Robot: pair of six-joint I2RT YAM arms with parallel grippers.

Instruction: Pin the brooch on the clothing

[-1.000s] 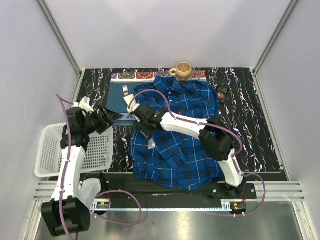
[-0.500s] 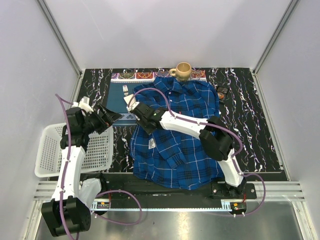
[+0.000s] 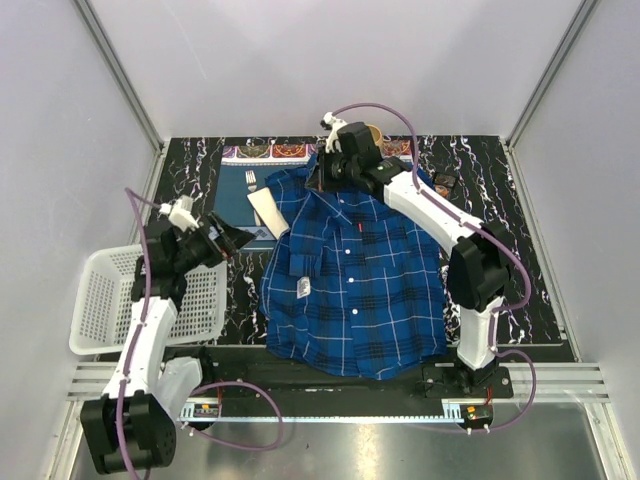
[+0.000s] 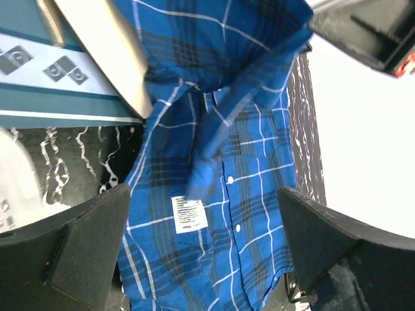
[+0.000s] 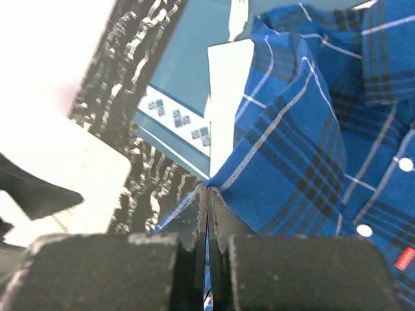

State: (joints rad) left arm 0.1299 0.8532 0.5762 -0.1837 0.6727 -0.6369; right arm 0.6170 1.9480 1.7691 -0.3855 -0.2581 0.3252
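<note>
Pinching a fold of the shirt [image 3: 360,270] near its collar, the right pincer [image 5: 206,194] was clenched tight on the blue plaid cloth at the far end of the counter [image 3: 500,230]. And the left pincer [image 3: 226,240] hung wide open, grasping nothing, above the inner edge of the white basket [image 3: 100,300]. The shirt lay spread front-up, buttons showing. What looked like the brooch [image 3: 443,184], a small dark-and-orange speck, sat on the counter just beside the shirt's far right edge, touched by neither arm. So by my read the job was barely begun: the cloth was only being arranged, while picking up the brooch and fastening it to the fabric were both left to do.
</note>
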